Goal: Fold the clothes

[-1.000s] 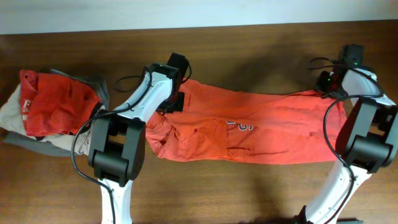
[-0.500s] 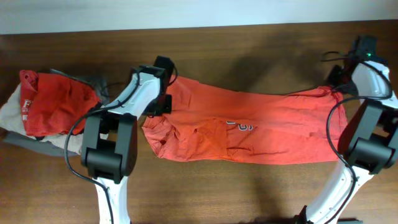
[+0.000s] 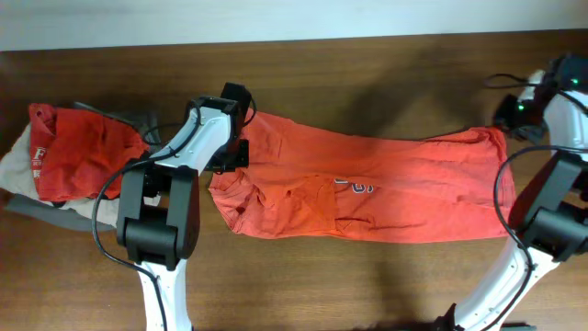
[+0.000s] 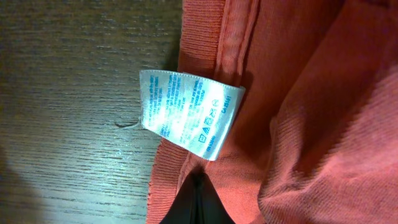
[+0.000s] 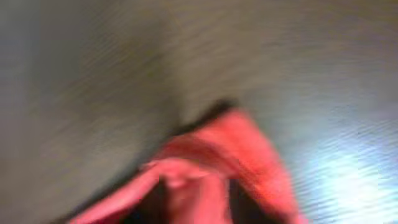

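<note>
Across the middle of the table (image 3: pixel 367 74) an orange-red shirt (image 3: pixel 413 188) lies spread as one long band, running from left of centre almost to the right edge. Its left end is bunched and creased, while the right half lies flatter. A few dark printed letters (image 3: pixel 354 186) show at a fold near its middle (too little of them to read).

At the shirt's left end, the left fingers (image 4: pixel 196 199) are pinched together on the ribbed edge of the cloth. The left wrist view shows their dark tip pressed into the fabric just below a white care label (image 4: pixel 189 115) printed in blue. The label is sewn to that edge and lies partly on the shirt and partly over the bare wood.

Toward the far right corner of the table, the right fingers (image 3: pixel 511 112) sit just beside the shirt's far right corner. The right wrist view is badly blurred. It shows a point of orange cloth low in the frame with dark shapes on either side, and whether the fingers are parted or gripping the cloth cannot be told.

Near the left edge of the table sits a pile of other clothes (image 3: pixel 83 156), a crumpled red piece on top of beige and grey ones, apart from the shirt.
</note>
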Robot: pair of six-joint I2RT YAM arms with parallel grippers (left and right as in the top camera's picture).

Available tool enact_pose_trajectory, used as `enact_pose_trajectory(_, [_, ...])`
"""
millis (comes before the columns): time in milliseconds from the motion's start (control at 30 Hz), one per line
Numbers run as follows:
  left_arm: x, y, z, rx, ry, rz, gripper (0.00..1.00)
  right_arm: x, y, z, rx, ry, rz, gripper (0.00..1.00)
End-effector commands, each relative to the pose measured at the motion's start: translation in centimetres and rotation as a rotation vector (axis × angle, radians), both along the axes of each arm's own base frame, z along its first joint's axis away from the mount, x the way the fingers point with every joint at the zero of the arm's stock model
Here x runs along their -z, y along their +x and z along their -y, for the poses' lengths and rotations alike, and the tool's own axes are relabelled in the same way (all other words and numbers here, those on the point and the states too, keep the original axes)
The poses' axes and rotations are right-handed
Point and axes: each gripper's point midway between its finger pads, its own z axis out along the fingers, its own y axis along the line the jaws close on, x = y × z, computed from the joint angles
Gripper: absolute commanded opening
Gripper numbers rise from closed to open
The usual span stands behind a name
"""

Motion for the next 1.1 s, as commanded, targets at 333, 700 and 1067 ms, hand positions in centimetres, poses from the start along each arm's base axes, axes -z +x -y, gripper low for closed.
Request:
enact_pose_trajectory(333, [0.7, 0.1, -0.7, -0.026, 0.012, -0.001, 0.01, 1.3, 2.5, -1.5, -0.341, -0.165, 0.026, 0.57])
enact_pose_trajectory(700, [0.7, 0.2, -0.7, -0.026, 0.011, 0.004, 0.0, 2.7, 2.5, -1.0, -0.419, -0.205, 0.007, 0.5])
enact_pose_trajectory(1067, [0.7, 0.2, -0.7, -0.026, 0.011, 0.005, 0.01, 5.1, 1.7, 1.0, -0.235, -0.206, -0.066, 0.05])
